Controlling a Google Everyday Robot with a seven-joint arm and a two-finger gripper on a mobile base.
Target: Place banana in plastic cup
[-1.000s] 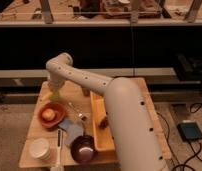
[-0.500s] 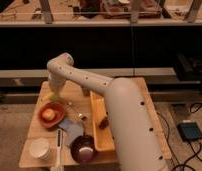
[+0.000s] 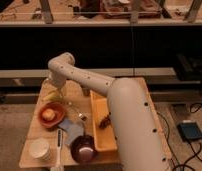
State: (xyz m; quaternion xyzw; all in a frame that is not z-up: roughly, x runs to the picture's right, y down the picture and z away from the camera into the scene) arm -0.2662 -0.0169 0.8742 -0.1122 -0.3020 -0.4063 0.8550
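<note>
The yellow banana [image 3: 52, 96] lies at the far left of the wooden table [image 3: 129, 87], just behind an orange bowl [image 3: 51, 114]. My white arm reaches across the table from the lower right. Its gripper [image 3: 57, 88] hangs down right over the banana, well above it. A white cup [image 3: 39, 148] stands at the table's front left corner. A small clear cup-like thing [image 3: 86, 91] stands behind the yellow tray, partly hidden by my arm.
A long yellow tray [image 3: 103, 131] holding a dark item lies mid-table under my arm. A purple bowl [image 3: 84, 148], a blue cloth [image 3: 71, 128] and a white-handled utensil [image 3: 59, 146] sit at the front. A blue box [image 3: 189, 131] lies on the floor to the right.
</note>
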